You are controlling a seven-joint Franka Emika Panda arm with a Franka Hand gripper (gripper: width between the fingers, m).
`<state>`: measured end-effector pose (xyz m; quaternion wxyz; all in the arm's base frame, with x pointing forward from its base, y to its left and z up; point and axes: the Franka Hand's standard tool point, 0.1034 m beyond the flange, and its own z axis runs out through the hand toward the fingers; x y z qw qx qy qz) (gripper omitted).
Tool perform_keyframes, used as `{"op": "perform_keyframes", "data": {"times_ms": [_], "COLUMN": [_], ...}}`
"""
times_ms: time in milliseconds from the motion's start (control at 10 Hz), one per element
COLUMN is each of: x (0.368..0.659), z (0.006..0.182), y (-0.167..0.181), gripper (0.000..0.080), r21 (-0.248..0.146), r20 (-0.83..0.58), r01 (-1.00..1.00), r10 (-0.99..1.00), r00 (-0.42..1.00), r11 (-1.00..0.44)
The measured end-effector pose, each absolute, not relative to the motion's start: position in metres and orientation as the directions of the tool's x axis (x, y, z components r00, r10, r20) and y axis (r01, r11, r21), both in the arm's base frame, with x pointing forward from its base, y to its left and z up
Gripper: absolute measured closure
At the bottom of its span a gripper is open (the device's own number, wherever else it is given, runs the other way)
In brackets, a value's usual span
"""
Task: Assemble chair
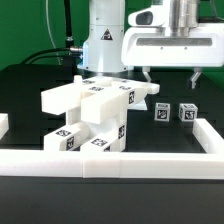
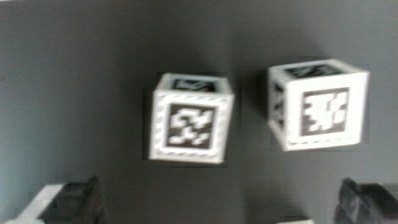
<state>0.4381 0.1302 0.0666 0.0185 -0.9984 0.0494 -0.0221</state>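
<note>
The half-built chair sits as a white cluster toward the exterior view's left of the black bench, close behind the border rail. Two loose pieces stand clear of it toward the right, the first block and the second block, near each other but not touching. The jaws hang above that pair, spread wide and pinching nothing. In the wrist view the dark fingertips are well apart from both blocks.

I'd judge these blocks light, stiff and hard, with matte plastic that should not slip much. Their flat opposite sides look like the place to squeeze, square-on so the block does not twist.

How the clustered pieces join, and what lies behind them, is hidden. The wrist view is soft, but I can match its two blocks to the pair outside.
</note>
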Motion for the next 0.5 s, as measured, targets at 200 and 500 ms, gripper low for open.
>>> {"op": "perform_keyframes", "data": {"times_ms": [200, 500], "x": [0.434, 0.439], "z": [0.066, 0.057], "y": [0.153, 0.167], "gripper": [0.0151, 0.0151], "r21": [-0.041, -0.035], "r20": [0.043, 0.043], "r01": [-0.083, -0.048], "r10": [-0.085, -0.049], "r00": [0.996, 0.998], "r11": [-0.996, -0.998]}}
